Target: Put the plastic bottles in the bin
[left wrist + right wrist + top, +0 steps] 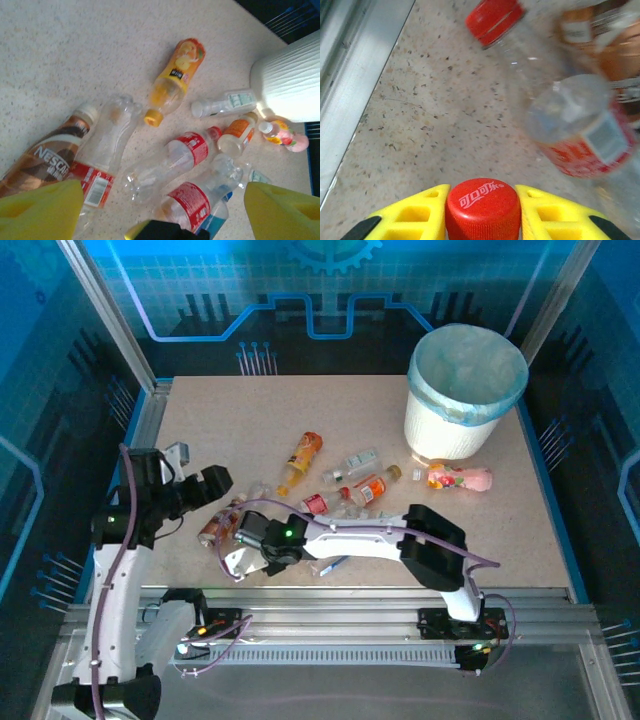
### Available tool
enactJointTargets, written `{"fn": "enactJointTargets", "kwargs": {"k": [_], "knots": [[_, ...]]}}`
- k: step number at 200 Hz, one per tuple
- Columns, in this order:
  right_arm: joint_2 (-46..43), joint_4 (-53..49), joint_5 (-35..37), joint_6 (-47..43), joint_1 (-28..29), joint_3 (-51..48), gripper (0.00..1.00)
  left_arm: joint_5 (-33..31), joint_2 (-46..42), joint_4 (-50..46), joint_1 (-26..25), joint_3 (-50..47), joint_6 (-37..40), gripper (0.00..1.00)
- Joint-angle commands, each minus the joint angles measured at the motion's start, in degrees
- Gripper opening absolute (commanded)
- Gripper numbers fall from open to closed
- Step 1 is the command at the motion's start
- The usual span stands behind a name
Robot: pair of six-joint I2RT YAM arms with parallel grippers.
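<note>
Several plastic bottles lie scattered mid-table. Among them are an orange-yellow one (300, 460) (177, 75), a pink one (462, 478) (285, 137) beside the bin, a brown Nescafe one (50, 160) and clear red-labelled ones (185, 155) (200, 197). The bin (445, 430) (290, 85), white with a light-blue liner, stands at the far right. My left gripper (205, 480) (162, 200) hovers open above the left end of the pile, holding nothing. My right gripper (240, 550) (482, 210) is low at the near left. Its yellow fingers (415, 215) press both sides of a red bottle cap (482, 202); the bottle's body is hidden.
An aluminium rail (350, 85) (350, 605) runs along the table's near edge, close to my right gripper. Another red-capped clear bottle (495, 20) with a red label lies just ahead of it. Blue panels wall the table's sides and back.
</note>
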Motion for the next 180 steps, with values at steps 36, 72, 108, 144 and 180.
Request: {"fn": "enactJointTargets", "kwargs": {"k": [36, 72, 108, 144, 180], "knots": [[-13.09, -4.22, -1.83, 4.39, 0.52, -0.46, 0.27, 2.15, 1.11, 4.88, 0.26, 7.93, -1.77, 0.8], [-18.21, -8.25, -4.35, 7.14, 0.2, 0.44, 0.27, 2.67, 3.96, 4.98, -0.95, 14.65, -1.93, 0.8], [-23.18, -9.34, -7.7, 10.28, -0.83, 1.36, 0.27, 1.69, 6.63, 4.98, -3.73, 19.96, -1.6, 0.79], [-26.95, -9.35, -9.02, 15.31, -3.21, 2.4, 0.27, -0.31, 8.84, 5.87, -7.42, 22.78, -2.42, 0.77], [-31.54, -9.07, -10.92, 21.1, -5.48, 3.15, 0.24, -4.86, 9.22, 6.42, -13.33, 23.75, -2.16, 0.75]]}}
